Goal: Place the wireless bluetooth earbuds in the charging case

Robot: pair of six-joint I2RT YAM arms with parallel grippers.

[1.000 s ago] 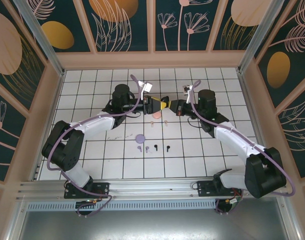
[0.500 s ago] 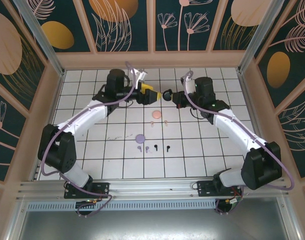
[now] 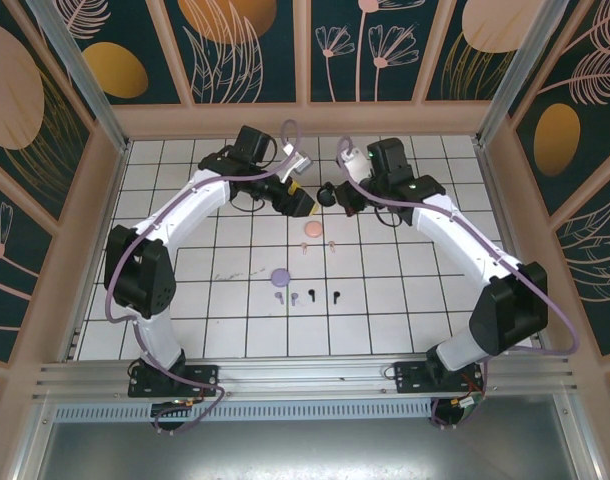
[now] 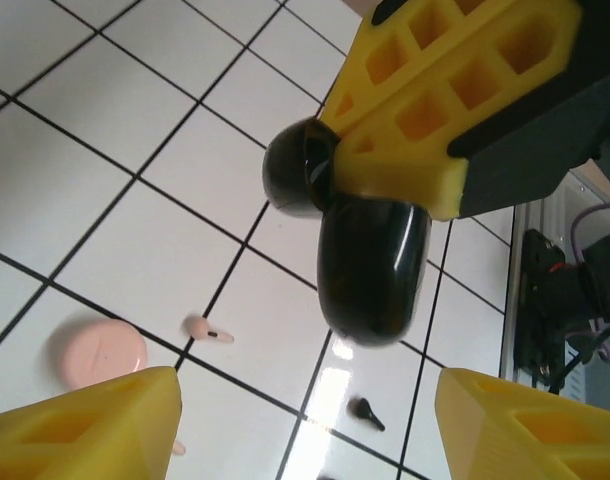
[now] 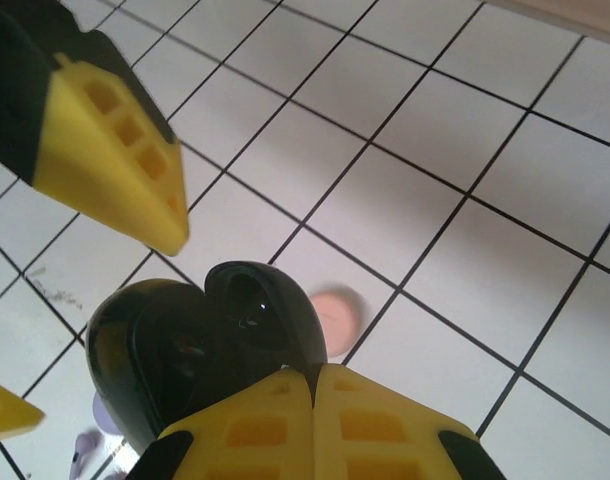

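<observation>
While L pincer point(image 4: 305, 425) gapes, R pincer point(image 5: 313, 395) grips case point(image 5: 190, 340).

My right gripper point(image 3: 332, 193), clamping the black case point(image 3: 327, 192), hangs just beside my left gripper point(image 3: 298, 203): no lane between them. Below, the pink case point(image 3: 311, 230), purple case point(image 3: 280, 276) and earbuds point(image 3: 311, 294) cluster mid-table. The tiles point(image 3: 185, 300) on either side are free.
</observation>
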